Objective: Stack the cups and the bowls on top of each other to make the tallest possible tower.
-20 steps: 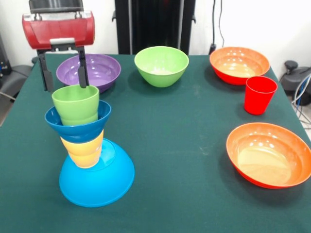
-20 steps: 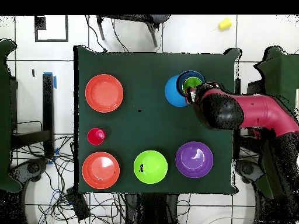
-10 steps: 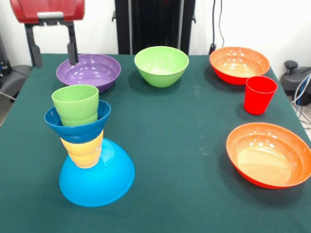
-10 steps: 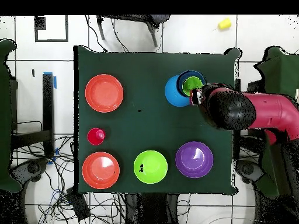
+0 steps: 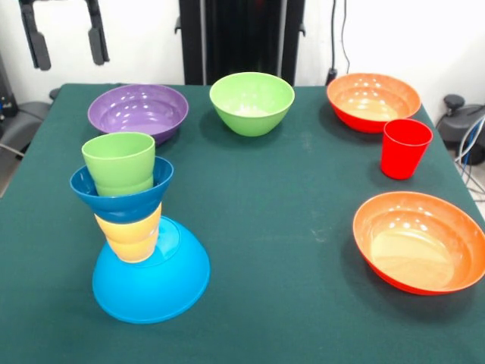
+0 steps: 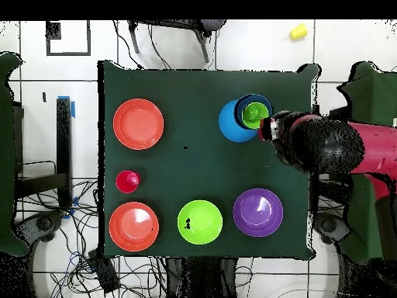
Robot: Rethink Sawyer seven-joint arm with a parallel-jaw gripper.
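Upright, glossy plastic tower [image 5: 136, 227] on round upturned bowl [image 5: 163, 284].

No readable text, label, brand, number or sign anywhere. Cups, bowls, table cloth all plain, unmarked. Robot arm shows no legible lettering in either view. Floor tiles and cables around table carry nothing readable.

Tower [image 5: 136, 227] left, loose cup [image 5: 405, 148] right, apparently between two bowls [image 5: 420, 241].
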